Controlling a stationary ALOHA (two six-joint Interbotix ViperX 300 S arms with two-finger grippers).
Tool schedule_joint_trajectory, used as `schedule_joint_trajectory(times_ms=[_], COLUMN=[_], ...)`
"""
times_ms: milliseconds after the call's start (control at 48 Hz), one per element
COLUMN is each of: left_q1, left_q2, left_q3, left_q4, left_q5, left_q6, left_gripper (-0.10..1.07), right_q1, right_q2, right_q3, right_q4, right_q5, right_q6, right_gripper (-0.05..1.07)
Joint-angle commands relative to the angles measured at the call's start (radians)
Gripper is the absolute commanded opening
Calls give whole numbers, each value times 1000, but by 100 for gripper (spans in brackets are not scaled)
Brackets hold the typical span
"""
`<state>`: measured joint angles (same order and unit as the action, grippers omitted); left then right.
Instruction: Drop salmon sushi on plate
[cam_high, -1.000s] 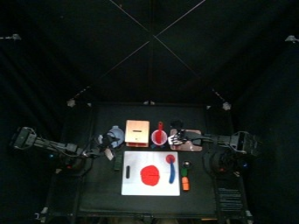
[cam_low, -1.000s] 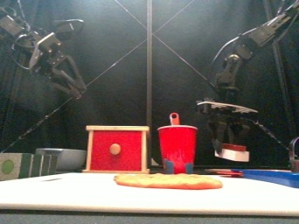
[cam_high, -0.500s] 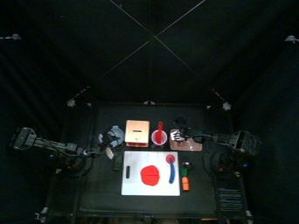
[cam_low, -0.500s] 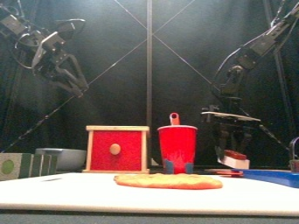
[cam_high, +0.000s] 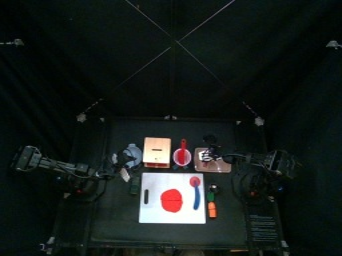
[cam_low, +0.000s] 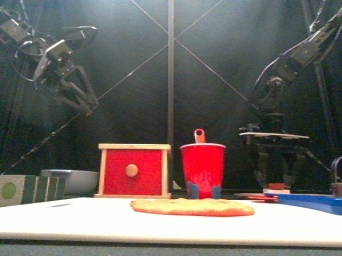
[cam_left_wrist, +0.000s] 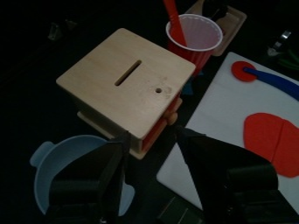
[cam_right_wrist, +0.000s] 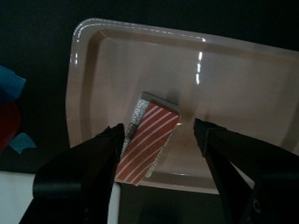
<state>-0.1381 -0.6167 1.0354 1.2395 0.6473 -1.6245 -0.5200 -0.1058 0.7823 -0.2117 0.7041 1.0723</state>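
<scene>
Two arms show in the top view, one at each side of the desk (cam_high: 127, 215); the right tool (cam_high: 210, 156) hangs over the plate (cam_high: 222, 162) behind the white board (cam_high: 154, 208), though the sushi is too small to make out from there.

From the front, the right tool (cam_low: 274, 150) hangs low at the salmon sushi (cam_low: 277, 186), with its open jaws around it, while the left tool (cam_low: 60, 70) rests high at the far side.

The left wrist view shows its jaws apart and empty over a wooden box (cam_left_wrist: 126, 80), beside a red cup (cam_left_wrist: 194, 35).

The right wrist view settles it: the salmon sushi (cam_right_wrist: 149, 136) lies flat on the plate (cam_right_wrist: 228, 83), near one edge, between jaws spread wide and gripping nothing.

The drop looks done. I judge the next move to be lifting the right arm straight up, clear of the piece, without nudging it.
</scene>
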Motion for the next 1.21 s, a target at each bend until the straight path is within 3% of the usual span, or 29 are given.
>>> schedule_joint_trajectory(times_ms=[0, 750, 1000, 1188], left_q1=[9, 25, 25, 25], left_q2=[2, 2, 2, 2], left_q3=[-11, -6, -6, -6], left_q4=[3, 3, 2, -11], left_q5=[0, 0, 0, -2], left_q6=[2, 6, 5, 5], left_gripper=[83, 83, 83, 83], right_q1=[-2, 28, 32, 23], right_q2=[-32, 14, 9, -28], right_q3=[-11, 48, 58, 58], right_q4=[5, 141, 137, 95], right_q5=[-5, -97, -103, -89], right_q6=[5, 11, 9, 11], right_gripper=[94, 89, 77, 76])
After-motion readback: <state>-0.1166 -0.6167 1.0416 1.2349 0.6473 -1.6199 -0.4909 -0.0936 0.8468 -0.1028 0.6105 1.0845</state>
